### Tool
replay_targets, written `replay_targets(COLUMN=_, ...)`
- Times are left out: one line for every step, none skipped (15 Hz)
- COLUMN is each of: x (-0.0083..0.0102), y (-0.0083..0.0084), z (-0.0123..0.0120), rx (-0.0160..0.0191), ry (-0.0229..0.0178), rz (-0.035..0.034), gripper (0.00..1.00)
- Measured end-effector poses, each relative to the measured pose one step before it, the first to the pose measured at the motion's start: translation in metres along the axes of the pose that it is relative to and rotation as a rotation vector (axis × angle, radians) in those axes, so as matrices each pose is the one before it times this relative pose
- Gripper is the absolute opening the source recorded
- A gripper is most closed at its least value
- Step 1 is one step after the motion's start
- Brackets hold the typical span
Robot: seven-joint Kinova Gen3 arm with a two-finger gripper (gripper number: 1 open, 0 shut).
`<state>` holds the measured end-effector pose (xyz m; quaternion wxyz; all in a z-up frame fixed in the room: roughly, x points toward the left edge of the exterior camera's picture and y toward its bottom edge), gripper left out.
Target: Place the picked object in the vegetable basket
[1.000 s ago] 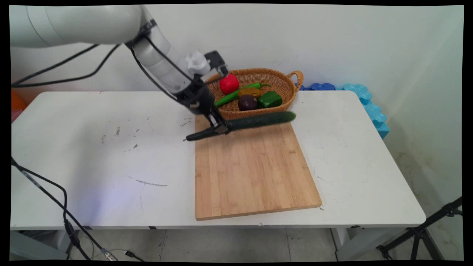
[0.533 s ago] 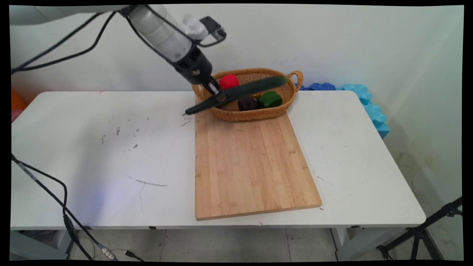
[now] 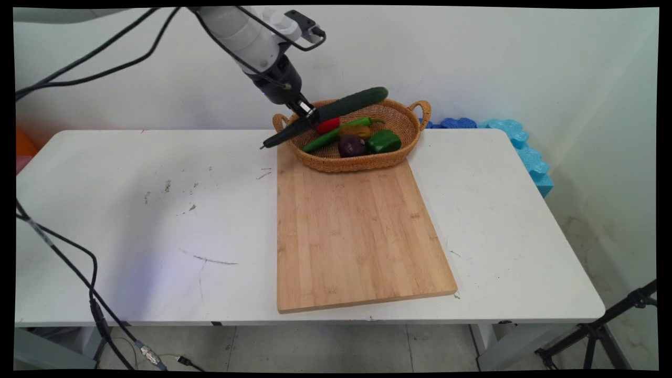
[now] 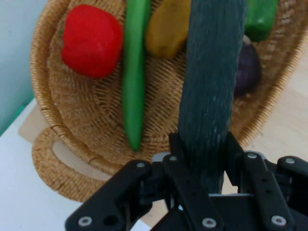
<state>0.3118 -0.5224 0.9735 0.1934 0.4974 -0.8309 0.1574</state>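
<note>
Since the earlier frame the hand [image 3: 311, 116] has risen further and carried the cucumber [image 3: 336, 113] up from the near rim of the basket [image 3: 362, 160] to a position over its upper left part. Hand closed on the cucumber: in the hand view the fingers [image 4: 179, 144] press against both sides of the dark green body [image 4: 211, 86]. Cucumber clear of the table [image 3: 131, 210], held at a slant, its blunt end at 2 o'clock from the hand and its thin end at 8 o'clock, that end projecting past the basket's left handle.

Basket stands at the far edge of the table, its near side resting on the top end of the cutting board [image 3: 357, 236]. Contents, main view: red pepper [image 3: 328, 125] just beside the hand and partly hidden by the cucumber; long green chilli [image 3: 336, 134] lying diagonally; yellowish pepper [image 3: 356, 130] at the middle; dark purple onion [image 3: 352, 146] at 6 o'clock from it; green pepper [image 3: 384, 140] at 3 o'clock from the onion. Hand view shows the red pepper [image 4: 91, 41], the chilli [image 4: 134, 72] and the yellowish pepper [image 4: 168, 29] below the cucumber.

Blue foam mats [image 3: 520, 147] lie off the table's far right corner.
</note>
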Motion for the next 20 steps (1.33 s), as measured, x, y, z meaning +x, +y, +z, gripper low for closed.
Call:
replay_targets(x=0.00480, y=-0.00015, z=0.00677, rx=0.01426, ry=-0.00616, rz=-0.01657, gripper=0.00)
replay_targets(x=0.00454, y=0.00059, z=0.00679, rx=0.01282, ry=-0.00618, rz=-0.01380, gripper=0.00)
replay_targets(x=0.00284, y=0.00041, z=0.00438, rx=0.00738, ry=-0.00407, rz=-0.00832, gripper=0.00)
replay_targets(x=0.00219, y=0.00056, z=0.00368, rx=0.00544, ry=-0.00337, rz=-0.00560, gripper=0.00)
replay_targets(x=0.00290, y=0.00079, z=0.00522, rx=0.00760, ry=-0.00497, rz=-0.00754, gripper=0.00)
replay_targets(x=0.00177, y=0.00066, z=0.00338, rx=0.00434, ry=-0.00293, rz=-0.00406, gripper=0.00)
replay_targets(x=0.00261, y=0.00108, z=0.00487, rx=0.00575, ry=-0.00402, rz=-0.00560, gripper=0.00)
replay_targets(x=0.00168, y=0.00079, z=0.00321, rx=0.00328, ry=-0.00226, rz=-0.00277, gripper=0.00)
replay_targets(x=0.00232, y=0.00121, z=0.00441, rx=0.00438, ry=-0.00305, rz=-0.00400, gripper=0.00)
replay_targets(x=0.00262, y=0.00134, z=0.00458, rx=0.00448, ry=-0.00236, rz=-0.00339, gripper=0.00)
replay_targets(x=0.00228, y=0.00117, z=0.00409, rx=0.00402, ry=-0.00184, rz=-0.00259, gripper=0.00)
replay_targets(x=0.00189, y=0.00114, z=0.00320, rx=0.00283, ry=-0.00101, rz=-0.00112, gripper=0.00)
replay_targets(x=0.00132, y=0.00091, z=0.00191, rx=0.00127, ry=-0.00021, rz=-0.00010, gripper=0.00)
replay_targets(x=0.00153, y=0.00117, z=0.00269, rx=0.00172, ry=-0.00047, rz=-0.00038, gripper=0.00)
replay_targets(x=0.00095, y=0.00076, z=0.00161, rx=0.00079, ry=0.00063, rz=0.00020, gripper=1.00)
replay_targets(x=0.00133, y=0.00117, z=0.00191, rx=0.00063, ry=0.00126, rz=0.00114, gripper=1.00)
replay_targets(x=0.00163, y=0.00164, z=0.00183, rx=-0.00076, ry=0.00238, rz=0.00421, gripper=1.00)
replay_targets(x=0.00157, y=0.00180, z=0.00047, rx=-0.00452, ry=0.00465, rz=0.00300, gripper=1.00)
replay_targets(x=0.00149, y=0.00179, z=0.00008, rx=-0.00507, ry=0.00460, rz=0.00236, gripper=1.00)
replay_targets(x=0.00133, y=0.00105, z=-0.00058, rx=-0.00405, ry=0.00523, rz=0.00268, gripper=1.00)
